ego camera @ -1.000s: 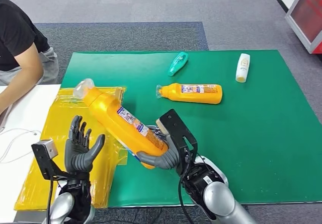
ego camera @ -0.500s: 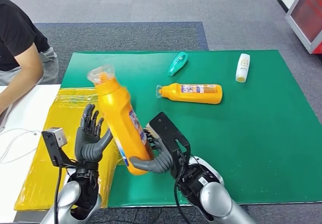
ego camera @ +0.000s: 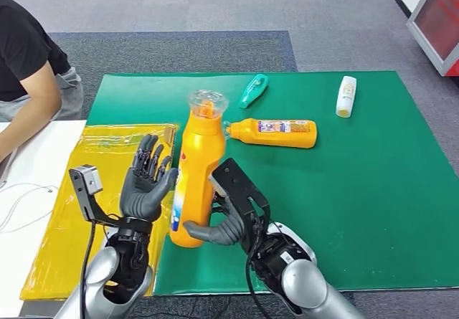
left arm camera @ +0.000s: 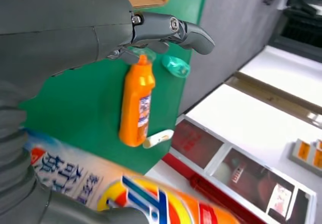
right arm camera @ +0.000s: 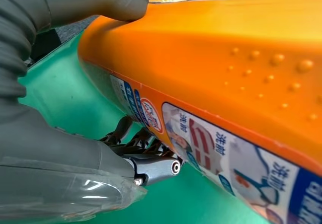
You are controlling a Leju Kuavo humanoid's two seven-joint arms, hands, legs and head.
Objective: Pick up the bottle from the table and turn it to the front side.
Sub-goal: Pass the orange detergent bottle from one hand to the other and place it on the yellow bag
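Held by the right hand (ego camera: 230, 222) near its base, the orange bottle (ego camera: 197, 175) is kept upright above the near edge of the green mat (ego camera: 351, 197) on the tabletop, its clear cap upward. Beside it, the left hand (ego camera: 146, 186) is spread, its fingertips at the bottle's side, nothing gripped.
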